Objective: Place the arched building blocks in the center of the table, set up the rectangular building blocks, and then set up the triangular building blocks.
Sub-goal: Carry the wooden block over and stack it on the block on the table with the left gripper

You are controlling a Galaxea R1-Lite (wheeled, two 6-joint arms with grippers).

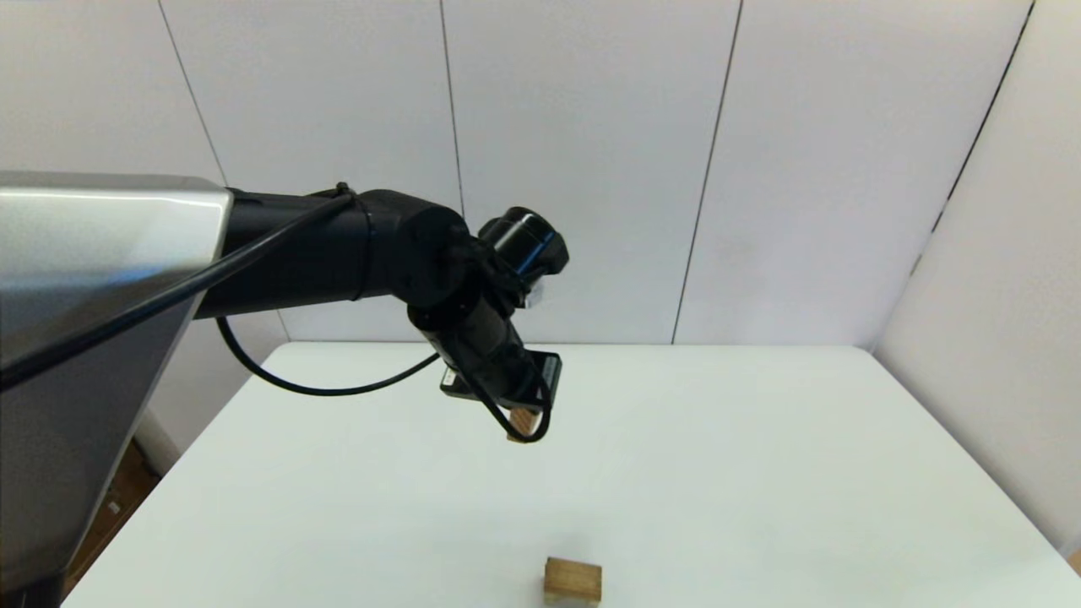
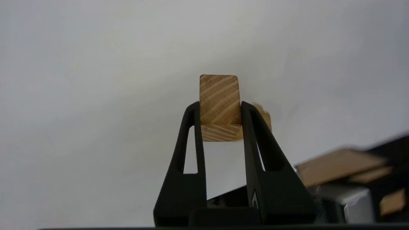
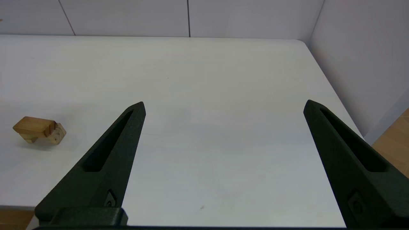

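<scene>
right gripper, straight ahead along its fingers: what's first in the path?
Nothing obvious. The open right gripper points across bare table toward the back wall; the stacked blocks sit well off to one side. Depth is hard to judge.

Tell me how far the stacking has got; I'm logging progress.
Done: the rectangular block lies on the arched block on the table. In hand: the left hand grips the triangular block above the table. Left: setting it on the stack. The right hand is open, idle.
</scene>
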